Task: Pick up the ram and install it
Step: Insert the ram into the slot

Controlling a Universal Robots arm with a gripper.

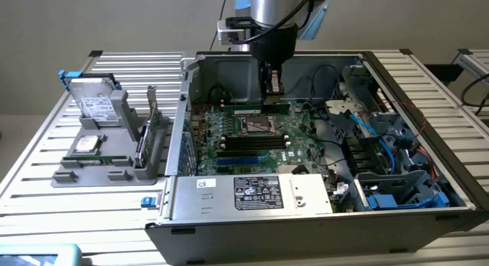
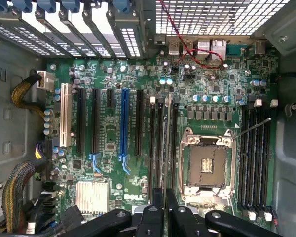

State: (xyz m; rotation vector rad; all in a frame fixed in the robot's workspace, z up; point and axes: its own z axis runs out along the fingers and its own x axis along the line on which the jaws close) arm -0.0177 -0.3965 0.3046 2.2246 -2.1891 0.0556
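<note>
We are seeing the ram point(image 1: 246, 110) clamped between the fingers of the gripper point(image 1: 273, 98), with the jaws closed on its middle. In the exterior view the green stick is hanging level just under the fingertips and sticking out past them on both sides. Its white sticker is showing on the exterior view's left half.

In the wrist view the ram point(image 2: 164, 148) is showing edge-on as a thin line running straight out from between the fingers of the gripper point(image 2: 164, 210). It is lining up lengthwise with the black memory slots point(image 2: 153, 148) directly below the fingers. Its lower edge is not touching a slot but hanging above the slots.

The CPU socket point(image 2: 207, 165) is sitting just beside this slot bank, to one side of the fingers. A blue slot point(image 2: 124, 123) is lying on the other side.

The motherboard point(image 1: 229, 157) is lying under the fingers inside the open case point(image 1: 306, 234). A grey fixture tray point(image 1: 84, 177) is sitting well apart from the fingers, outside the case on the exterior view's left. It is carrying a hard drive point(image 1: 95, 103) and an upright expansion card point(image 1: 151, 120).
</note>
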